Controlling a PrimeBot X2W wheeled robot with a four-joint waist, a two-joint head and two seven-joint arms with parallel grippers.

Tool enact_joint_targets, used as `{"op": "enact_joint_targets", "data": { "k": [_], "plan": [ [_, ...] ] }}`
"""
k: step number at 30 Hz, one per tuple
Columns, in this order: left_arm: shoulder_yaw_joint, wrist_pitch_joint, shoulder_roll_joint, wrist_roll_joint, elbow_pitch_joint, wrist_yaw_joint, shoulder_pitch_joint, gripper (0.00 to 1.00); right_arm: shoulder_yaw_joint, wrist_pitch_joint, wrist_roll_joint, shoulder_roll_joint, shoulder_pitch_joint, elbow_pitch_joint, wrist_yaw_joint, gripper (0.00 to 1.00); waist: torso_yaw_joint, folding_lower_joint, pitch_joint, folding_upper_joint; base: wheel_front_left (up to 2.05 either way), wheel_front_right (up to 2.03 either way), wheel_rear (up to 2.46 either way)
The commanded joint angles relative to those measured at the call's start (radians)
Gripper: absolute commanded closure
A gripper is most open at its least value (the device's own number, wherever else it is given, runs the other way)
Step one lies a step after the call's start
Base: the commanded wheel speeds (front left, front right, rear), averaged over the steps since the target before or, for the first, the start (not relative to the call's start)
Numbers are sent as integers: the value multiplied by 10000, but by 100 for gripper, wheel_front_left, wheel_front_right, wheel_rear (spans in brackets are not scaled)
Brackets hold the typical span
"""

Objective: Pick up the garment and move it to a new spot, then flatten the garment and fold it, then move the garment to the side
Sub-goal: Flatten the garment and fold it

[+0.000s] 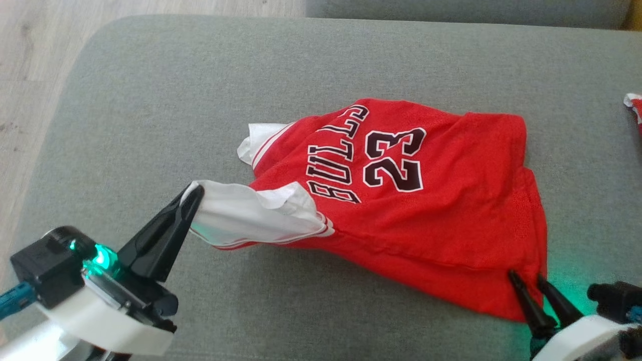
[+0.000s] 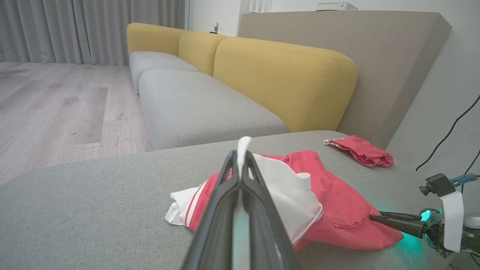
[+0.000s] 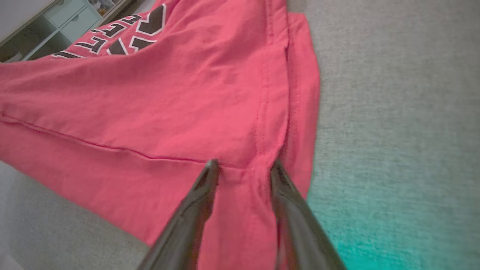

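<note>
— Left gripper (image 1: 194, 193) sits closest, at the lower left of the head view. What are its fingers doing?
— Pressed together on the white sleeve (image 1: 241, 215) of the red Bulls jersey (image 1: 451, 200). The cloth edge pokes out above the tips in the left wrist view. The sleeve is drawn out toward the gripper and raised off the cushion.
— And the jersey itself?
— It lies on the grey sofa cushion (image 1: 150, 100), right of centre in the head view, print side up, with "BULLS" and "23" reading sideways. The other white sleeve (image 1: 258, 143) is bunched at its far left corner. The body is rumpled, with a long crease running near the lower hem.
— Moving right, what about the right gripper (image 1: 527, 277)?
— It's at the jersey's near right corner. Its two dark fingers stand apart, tips down on the red fabric by the hem seam, with a ridge of cloth between them. The right wrist view doesn't show them clamped on it.
— Anything further right?
— A second small red garment (image 1: 634, 108) lies at the right edge of the cushion, well apart from the jersey. Green light (image 1: 567, 286) glows on the cushion beside that near corner
</note>
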Motion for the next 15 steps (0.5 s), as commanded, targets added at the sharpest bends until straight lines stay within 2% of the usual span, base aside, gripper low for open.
{"op": "enact_joint_targets", "data": {
  "k": [1,2,9,12,15],
  "plan": [
    [594,-96,375,60,-148,5,-376,100,225,-168,55,-334,-225,-114,67,84,-29,-1,16,-1,0,0,0],
    [624,-96,373,65,-144,3,-358,100,309,-233,81,-336,-295,-60,67,100,-36,-1,24,-1,0,0,0],
    [866,-97,412,181,-141,-32,-358,100,374,-840,51,-605,-527,-3,67,100,-115,-1,-239,-1,0,0,0],
    [1146,-97,516,317,-272,-32,-448,100,-109,-1052,29,-795,-566,-368,67,100,-219,-1,-533,-1,0,0,0],
    [1497,-92,828,404,-494,-122,-717,100,-958,-1155,13,-1108,-650,-1243,67,100,-383,-1,-861,-1,0,0,0]
  ]
}}
